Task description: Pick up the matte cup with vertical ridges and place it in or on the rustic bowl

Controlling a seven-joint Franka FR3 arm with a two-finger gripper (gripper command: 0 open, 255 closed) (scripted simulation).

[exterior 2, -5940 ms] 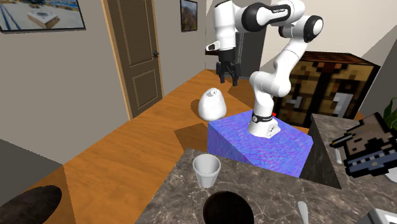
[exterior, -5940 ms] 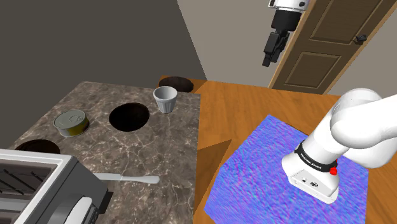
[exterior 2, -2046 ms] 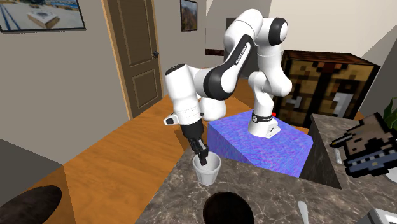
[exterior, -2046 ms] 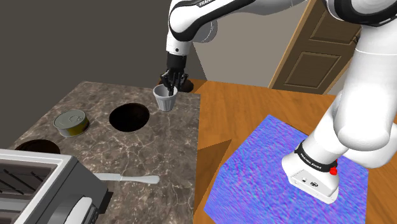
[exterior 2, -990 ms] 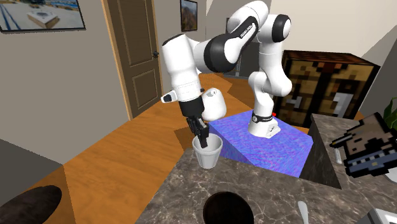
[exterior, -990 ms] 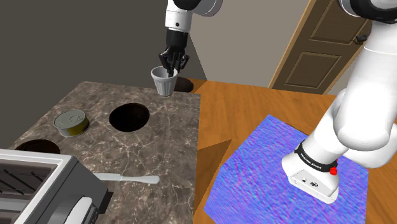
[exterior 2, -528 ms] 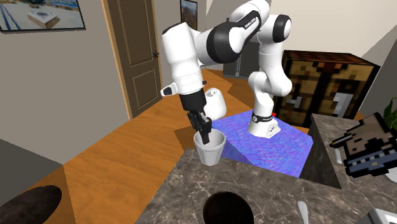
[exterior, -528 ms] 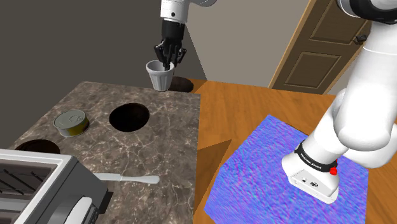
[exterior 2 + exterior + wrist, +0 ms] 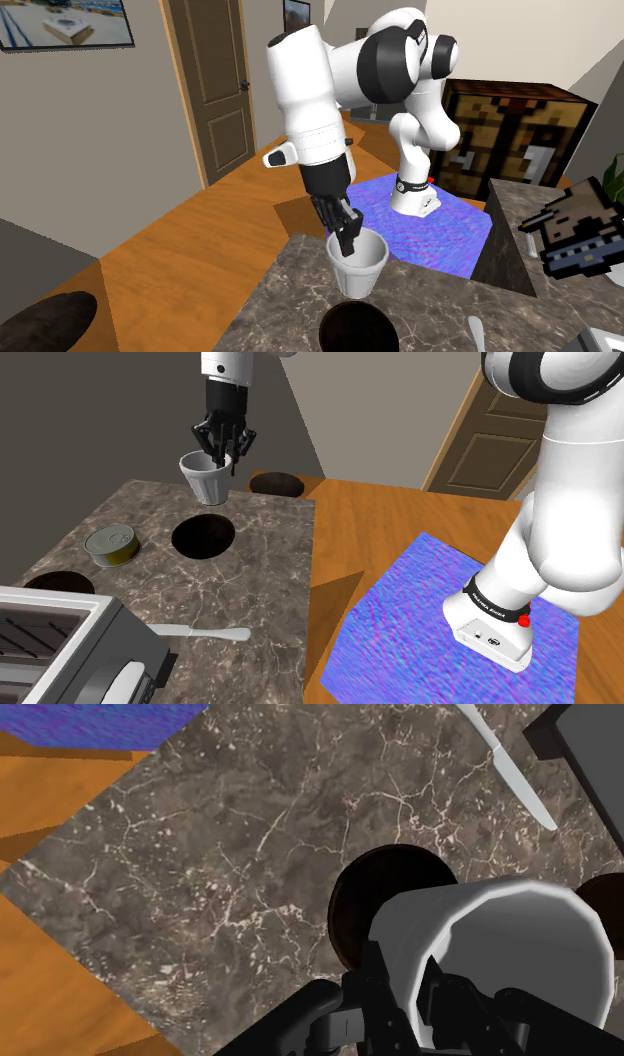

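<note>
Since its rim is clamped by the fingers (image 9: 346,230) of the gripper (image 9: 222,454), one inside and one outside, the pale cup (image 9: 205,479) is held clear above the marble counter (image 9: 262,584), free for carrying to the dark bowl (image 9: 203,537). That clearance is shown by the shoulder view; the bowl just below the cup, by the wrist view.

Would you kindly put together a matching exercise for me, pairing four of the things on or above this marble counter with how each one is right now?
Things:
1. cup
2. can
3. knife
4. dark bowl

States:
A. lies flat beside the toaster
B. black and round, resting on the counter
C. clasped by the gripper, in the air above the counter
D. stands upright, grey top, yellowish wall

Pairs: 1-C, 2-D, 3-A, 4-B.
</note>
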